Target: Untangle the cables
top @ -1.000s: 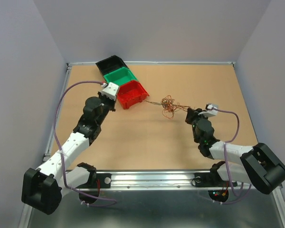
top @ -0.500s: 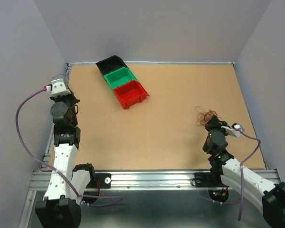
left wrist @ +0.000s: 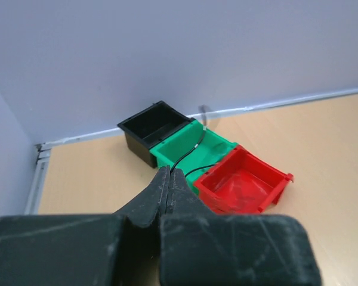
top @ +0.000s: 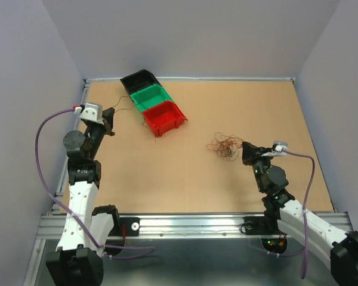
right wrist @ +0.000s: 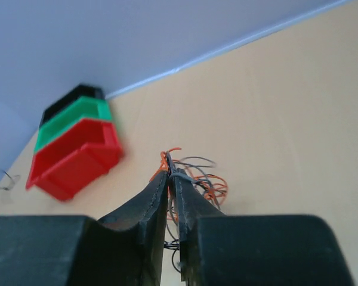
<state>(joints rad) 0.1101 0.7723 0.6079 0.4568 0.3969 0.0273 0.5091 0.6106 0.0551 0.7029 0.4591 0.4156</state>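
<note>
left hand (left wrist: 169, 179) pinched shut on one black wire (left wrist: 193, 150), right hand (right wrist: 170, 177) clamped on the orange cable tangle (top: 222, 145)

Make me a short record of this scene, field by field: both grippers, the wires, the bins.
left gripper: shut on a black wire
black wire: leads from the fingertips toward the green bin
right gripper: shut on the tangle
tangle: mostly orange wires with some dark ones, right of centre in the top view
bins: black bin, green bin, red bin in a row, far left of the table
</note>
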